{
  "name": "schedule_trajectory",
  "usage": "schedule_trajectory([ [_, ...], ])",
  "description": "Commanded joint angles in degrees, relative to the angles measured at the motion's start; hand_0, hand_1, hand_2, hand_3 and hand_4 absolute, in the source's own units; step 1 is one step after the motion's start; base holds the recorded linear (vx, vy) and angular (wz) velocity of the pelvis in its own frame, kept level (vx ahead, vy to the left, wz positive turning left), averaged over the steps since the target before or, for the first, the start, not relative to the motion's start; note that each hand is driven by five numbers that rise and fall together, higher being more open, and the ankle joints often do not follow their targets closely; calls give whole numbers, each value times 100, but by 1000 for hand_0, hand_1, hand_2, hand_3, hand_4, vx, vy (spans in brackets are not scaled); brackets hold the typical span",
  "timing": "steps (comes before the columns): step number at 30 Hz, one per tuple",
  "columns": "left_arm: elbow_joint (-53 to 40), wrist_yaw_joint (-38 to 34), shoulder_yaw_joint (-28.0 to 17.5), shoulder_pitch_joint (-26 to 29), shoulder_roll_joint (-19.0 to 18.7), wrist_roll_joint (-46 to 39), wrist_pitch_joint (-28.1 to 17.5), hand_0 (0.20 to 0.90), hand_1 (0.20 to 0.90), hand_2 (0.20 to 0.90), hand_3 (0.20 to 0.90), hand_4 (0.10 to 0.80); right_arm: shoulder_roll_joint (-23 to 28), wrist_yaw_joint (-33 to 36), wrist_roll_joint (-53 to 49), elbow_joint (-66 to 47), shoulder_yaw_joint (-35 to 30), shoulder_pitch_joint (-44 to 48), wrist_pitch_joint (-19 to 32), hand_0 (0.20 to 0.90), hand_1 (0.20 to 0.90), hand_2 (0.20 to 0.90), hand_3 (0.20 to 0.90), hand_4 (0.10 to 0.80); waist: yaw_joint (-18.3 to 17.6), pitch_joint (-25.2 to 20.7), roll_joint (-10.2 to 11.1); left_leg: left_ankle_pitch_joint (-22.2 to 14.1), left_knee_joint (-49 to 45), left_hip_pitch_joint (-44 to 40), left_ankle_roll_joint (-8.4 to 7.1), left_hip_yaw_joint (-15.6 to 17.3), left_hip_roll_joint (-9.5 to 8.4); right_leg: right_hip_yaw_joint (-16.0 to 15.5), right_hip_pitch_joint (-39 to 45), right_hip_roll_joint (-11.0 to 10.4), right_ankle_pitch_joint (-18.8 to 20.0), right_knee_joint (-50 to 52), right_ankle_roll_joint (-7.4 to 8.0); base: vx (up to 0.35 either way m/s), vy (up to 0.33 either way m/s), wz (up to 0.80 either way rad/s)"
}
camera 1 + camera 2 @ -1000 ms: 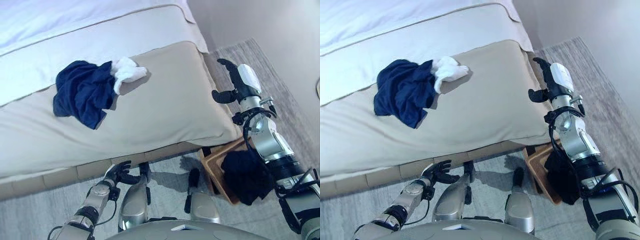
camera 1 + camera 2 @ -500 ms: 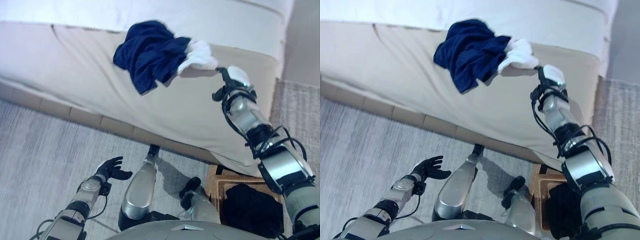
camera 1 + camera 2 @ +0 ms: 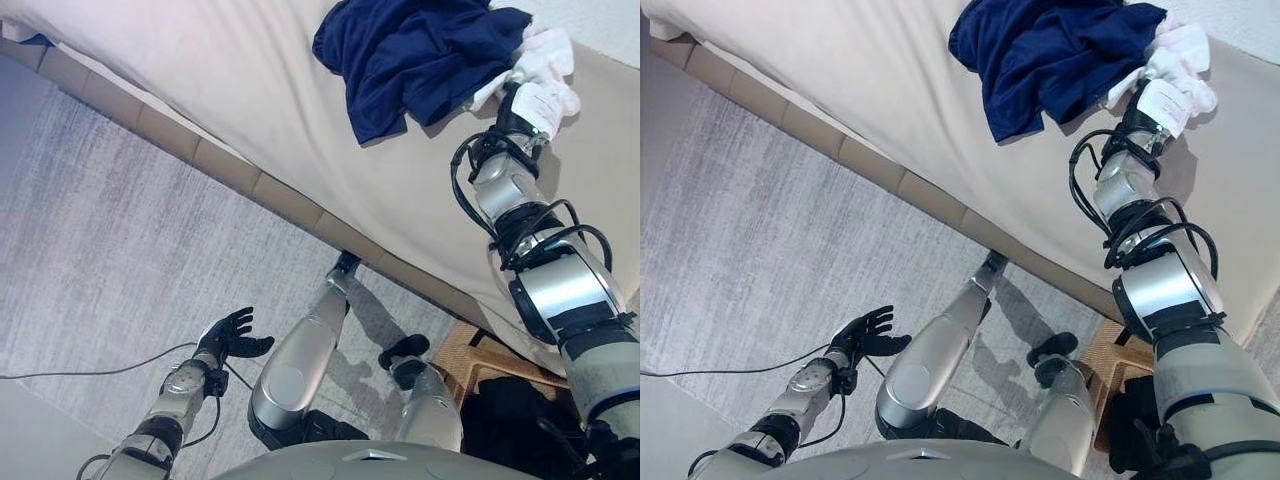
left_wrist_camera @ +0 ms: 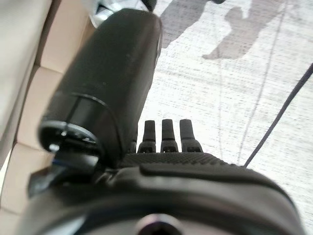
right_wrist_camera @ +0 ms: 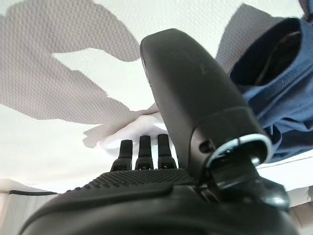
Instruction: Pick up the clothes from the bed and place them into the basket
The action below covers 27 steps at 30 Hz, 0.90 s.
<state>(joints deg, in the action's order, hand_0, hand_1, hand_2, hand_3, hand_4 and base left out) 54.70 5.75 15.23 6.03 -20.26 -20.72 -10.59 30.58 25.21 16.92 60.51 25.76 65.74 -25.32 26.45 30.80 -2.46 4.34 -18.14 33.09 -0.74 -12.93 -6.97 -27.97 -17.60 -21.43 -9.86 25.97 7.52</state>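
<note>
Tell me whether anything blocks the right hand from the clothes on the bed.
Nothing visible does. The right hand is at the white cloth, which lies against the navy garment on the bed.

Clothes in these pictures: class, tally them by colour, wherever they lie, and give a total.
Navy blue: 1, the navy garment on the bed.
White: 1, the white cloth beside it on the bed.
Black: 1, the black garment in the basket.
Total: 3.

Crumpled navy shirt (image 3: 420,55) is bunched up on the beige bed (image 3: 250,90), with a white cloth (image 3: 545,62) touching it. Wooden basket (image 3: 470,350) on the floor already holds dark clothes (image 3: 515,420).
</note>
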Motion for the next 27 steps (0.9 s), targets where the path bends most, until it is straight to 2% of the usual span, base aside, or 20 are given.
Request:
schedule_trajectory([
  [1, -34, 179, -16, -610, -62, -411, -246, 900, 900, 900, 900, 800, 680, 262, 427, -166, 481, 855, -163, 900, 900, 900, 900, 800, 68, -100, -447, -396, 367, -395, 447, 437, -43, 4, -316, 235, 151, 853, -394, 18, 62, -6],
  [4, -179, 549, -73, -665, -17, -1077, -437, 900, 900, 900, 900, 800, 740, 217, 522, -173, 637, 969, -239, 900, 900, 900, 900, 800, 57, -100, -475, -390, 326, -357, 432, 483, -20, 40, -354, 231, 119, 891, -401, 12, 26, -4],
  [5, -244, 688, -110, -677, 17, -1315, -488, 900, 900, 900, 900, 800, 744, 229, 556, -175, 661, 987, -242, 855, 855, 855, 848, 748, 56, -100, -477, -393, 316, -353, 431, 497, -12, 47, -353, 229, 112, 899, -404, 27, 14, -3],
  [6, -280, 745, -136, -687, 24, -1379, -487, 900, 900, 900, 900, 800, 748, 221, 567, -187, 673, 998, -251, 785, 785, 785, 765, 665, 56, -100, -475, -396, 313, -358, 428, 500, -11, 48, -354, 228, 113, 901, -402, 32, 1, 0],
  [8, -647, 1171, -283, -675, 66, -2005, -488, 900, 900, 900, 900, 800, 738, 241, 603, -258, 697, 1041, -216, 545, 545, 545, 485, 385, 50, -100, -428, -438, 265, -380, 424, 527, -7, 66, -331, 227, 150, 923, -387, 52, -28, 1],
  [9, -765, 1323, -303, -641, 51, -2187, -508, 900, 900, 900, 900, 800, 724, 230, 607, -276, 698, 1074, -183, 300, 300, 300, 200, 100, 47, -100, -398, -452, 244, -381, 423, 540, -1, 75, -317, 232, 162, 920, -385, 57, -54, 2],
  [15, -1660, 1342, -151, -262, 45, -2875, -364, 900, 900, 900, 900, 800, 603, 461, 363, -736, 651, 1214, 213, 300, 300, 300, 200, 100, -58, -101, -222, -603, 83, -499, 446, 609, 19, 226, -182, 274, 269, 926, -349, 45, -50, -3],
  [23, -1559, 575, 30, 224, 118, -2455, 34, 900, 900, 900, 900, 800, 452, 1124, 242, -1372, 570, 1256, 1034, 300, 300, 300, 200, 100, -225, -141, -54, -731, 17, -680, 457, 631, 59, 379, 11, 399, 414, 727, -305, 16, -35, -13],
  [24, -1475, 484, 21, 227, 122, -2327, 146, 900, 900, 900, 900, 800, 453, 1214, 237, -1500, 502, 1221, 1141, 378, 378, 378, 291, 191, -246, -160, -43, -743, 30, -716, 460, 637, 67, 395, 45, 409, 432, 689, -299, 17, -27, -10],
  [25, -1368, 430, 22, 227, 117, -2220, 217, 900, 900, 900, 900, 800, 455, 1245, 238, -1633, 445, 1185, 1236, 396, 396, 396, 313, 213, -267, -172, -32, -754, 45, -754, 461, 643, 74, 408, 76, 411, 468, 656, -285, 15, -26, -14],
  [26, -1245, 403, 18, 230, 110, -2116, 288, 900, 900, 900, 900, 800, 463, 1265, 241, -1737, 415, 1162, 1304, 300, 300, 300, 200, 100, -280, -182, -23, -760, 60, -785, 463, 646, 80, 415, 103, 411, 503, 625, -272, 11, -30, -14],
  [27, -1103, 385, 2, 220, 107, -2005, 350, 900, 900, 900, 900, 800, 479, 1229, 289, -1872, 377, 1122, 1343, 300, 300, 300, 200, 100, -294, -194, -13, -767, 76, -819, 466, 651, 83, 422, 126, 406, 539, 598, -257, 10, -31, -8],
])
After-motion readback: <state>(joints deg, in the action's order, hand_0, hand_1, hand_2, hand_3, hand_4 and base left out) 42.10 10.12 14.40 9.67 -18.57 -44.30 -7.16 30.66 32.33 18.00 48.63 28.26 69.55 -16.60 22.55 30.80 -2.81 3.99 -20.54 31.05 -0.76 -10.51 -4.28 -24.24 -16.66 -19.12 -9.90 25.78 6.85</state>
